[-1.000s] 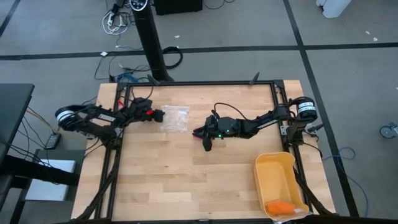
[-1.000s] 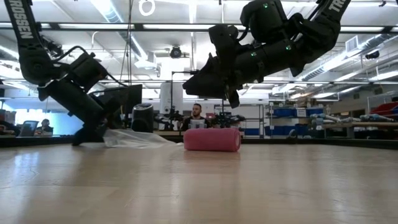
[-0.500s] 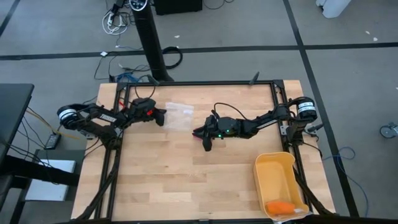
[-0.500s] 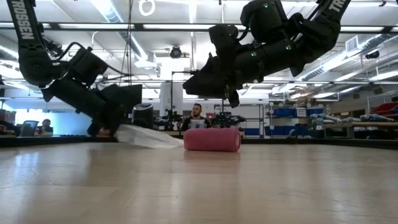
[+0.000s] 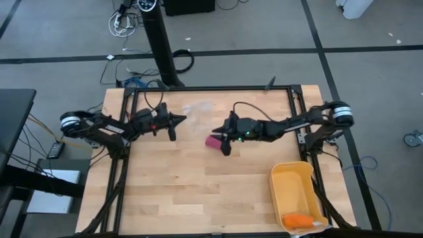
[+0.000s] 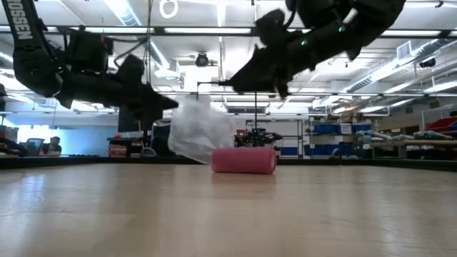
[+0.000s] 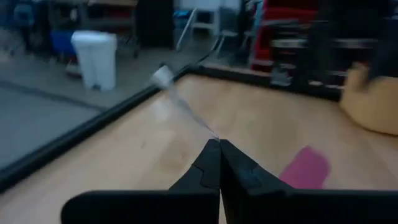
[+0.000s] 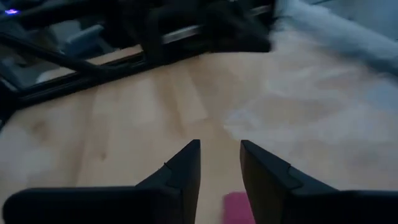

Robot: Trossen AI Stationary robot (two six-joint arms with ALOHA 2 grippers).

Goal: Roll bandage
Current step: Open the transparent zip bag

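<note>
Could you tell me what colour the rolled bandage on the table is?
The bandage is pink-magenta, seen best in the low view.

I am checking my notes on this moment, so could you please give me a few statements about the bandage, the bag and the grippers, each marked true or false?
1. The bandage lies on the table as a rolled pink cylinder. True.
2. The left gripper is shut on the clear plastic bag, which hangs lifted. True.
3. The right gripper is clamped on the bandage. False: its fingers stand apart and hold nothing.
4. The yellow bin sits near the left arm. False: it is on the right arm's side.
5. The small orange object lies in the yellow bin. True.
</note>
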